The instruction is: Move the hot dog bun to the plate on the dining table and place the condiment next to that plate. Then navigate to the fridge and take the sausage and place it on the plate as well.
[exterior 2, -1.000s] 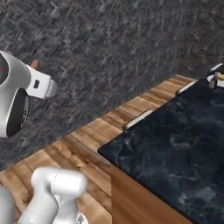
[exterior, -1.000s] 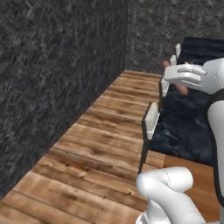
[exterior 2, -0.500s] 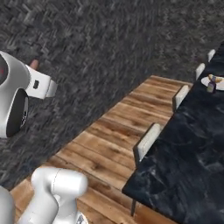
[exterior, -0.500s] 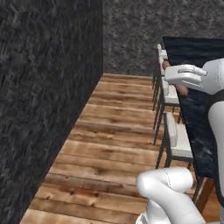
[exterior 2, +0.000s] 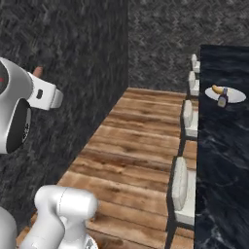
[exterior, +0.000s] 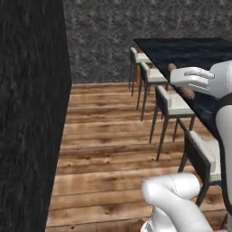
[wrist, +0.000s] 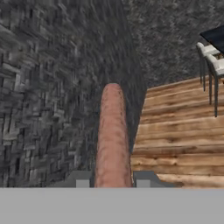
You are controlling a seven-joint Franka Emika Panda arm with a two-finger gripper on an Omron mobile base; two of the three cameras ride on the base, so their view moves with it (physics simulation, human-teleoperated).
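Sausage [wrist: 113,135] fills the middle of the hand view, a reddish-brown length pinched at its near end between the two dark finger tips [wrist: 82,179] of the gripper [wrist: 113,180]; the jaws are closed tight on it. Beyond it are dark stone wall and wooden floor [wrist: 175,131], with pale chairs [wrist: 214,65] at the far right.

Left base view: the white hand reaches left from the right edge, and the sausage's ends show behind it, above the near edge of the dining table [exterior: 190,50]. A row of chairs [exterior: 170,106] lines the table's left side.

Right base view: the sausage tip [exterior 2: 38,72] pokes up behind the arm at the left. Far right on the black marble top, the plate [exterior 2: 236,97] carries the hot dog bun [exterior 2: 217,90], with the condiment [exterior 2: 222,100] just beside the plate's near rim.

Against the earlier pictures, both base views have swung round: more chairs and less of the table are in sight and the plate is nearer, while the grip is unchanged.
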